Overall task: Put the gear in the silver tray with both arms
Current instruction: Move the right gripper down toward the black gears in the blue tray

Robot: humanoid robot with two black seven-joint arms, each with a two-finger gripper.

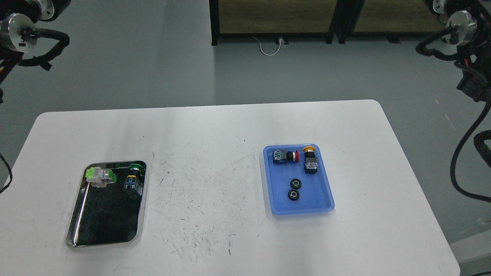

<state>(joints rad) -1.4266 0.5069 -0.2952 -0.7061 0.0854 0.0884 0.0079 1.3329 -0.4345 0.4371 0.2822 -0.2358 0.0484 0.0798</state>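
Two small black round gears, one (295, 183) just above the other (294, 194), lie in the middle of a blue plastic tray (322, 199) on the right side of the white table. The silver tray (76, 226) sits on the left side, its dark mirror bottom mostly bare. My left arm (17, 32) shows only at the top left corner, high off the table, and my right arm (460, 23) only at the top right corner. Just their silver wrist rings and cables show; neither gripper is in the frame.
In the silver tray's far end lie a green-and-white push-button switch (100, 176) and a green-capped one (134, 179). The blue tray's far end holds a red-capped switch (285, 156) and a yellow-capped one (310, 159). The white table (207, 153) between the trays is scuffed.
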